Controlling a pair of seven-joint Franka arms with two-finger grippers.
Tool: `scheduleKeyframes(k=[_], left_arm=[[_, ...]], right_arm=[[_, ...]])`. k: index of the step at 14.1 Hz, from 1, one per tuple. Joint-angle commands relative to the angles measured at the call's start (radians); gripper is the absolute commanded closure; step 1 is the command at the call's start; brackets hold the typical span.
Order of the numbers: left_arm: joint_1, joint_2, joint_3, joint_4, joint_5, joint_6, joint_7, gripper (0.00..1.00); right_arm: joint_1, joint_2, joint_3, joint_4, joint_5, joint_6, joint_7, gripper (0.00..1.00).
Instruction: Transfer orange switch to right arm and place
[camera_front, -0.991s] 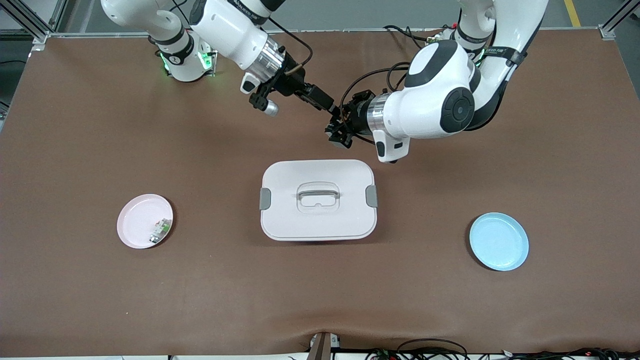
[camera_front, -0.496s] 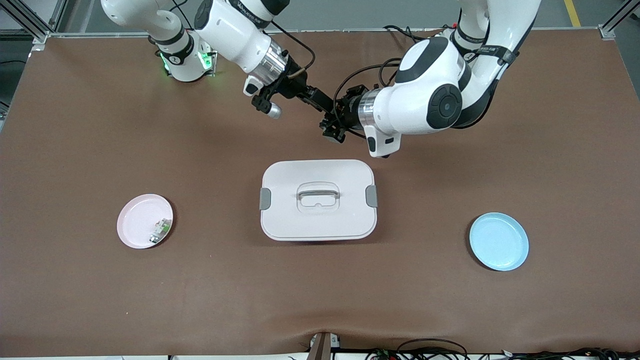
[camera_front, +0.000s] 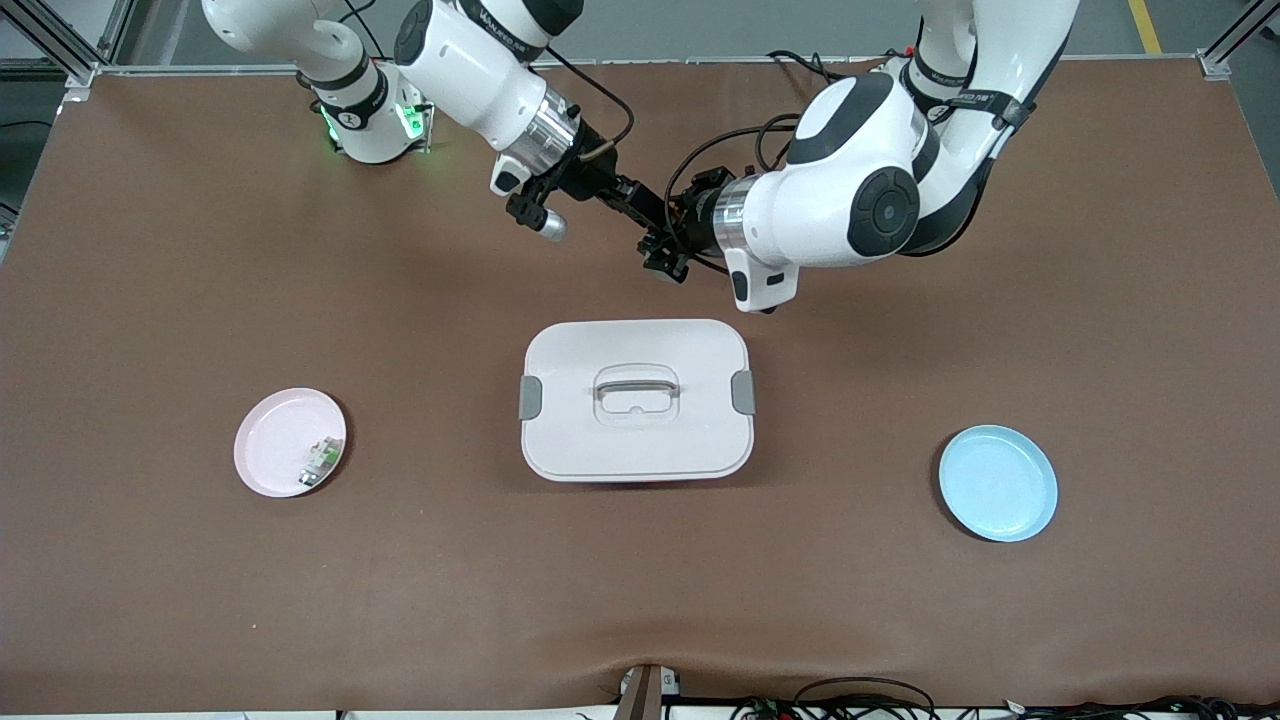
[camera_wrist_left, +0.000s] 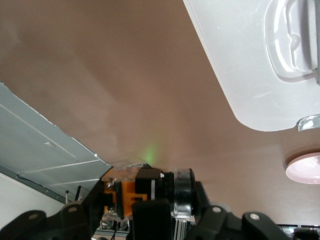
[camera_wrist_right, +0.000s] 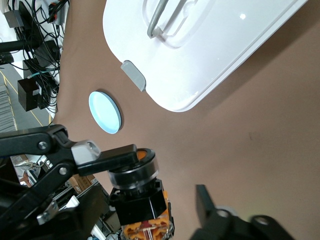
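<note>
The orange switch, a black cylinder with an orange base and a dark ring, hangs in the air between the two grippers. My left gripper holds it end to end, fingers wide apart, over the bare mat between the box and the arms' bases. In the right wrist view the switch sits between my right gripper's fingers. One right finger stands apart from the switch body, so the right gripper is open around it. The right gripper meets the left one tip to tip.
A white lidded box with a handle sits mid-table, nearer the front camera than the grippers. A pink plate holding a small white-and-green part lies toward the right arm's end. A blue plate lies toward the left arm's end.
Both grippers, still tip to tip, have moved only a little. The left gripper still holds the switch.
</note>
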Motion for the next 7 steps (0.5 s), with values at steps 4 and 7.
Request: scheduleKeyframes(k=[4,7], left_arm=[[-0.013,0.009,-0.001,0.022,-0.012,-0.016,-0.024,1.0],[-0.016,0.009,-0.001,0.022,-0.012,-0.016,-0.024,1.0]], right_arm=[[0.005,0.011,0.001,0.007,0.015,0.01,-0.045,1.0],[0.005,0.014,0.001,0.013,0.015,0.01,-0.046,1.0]])
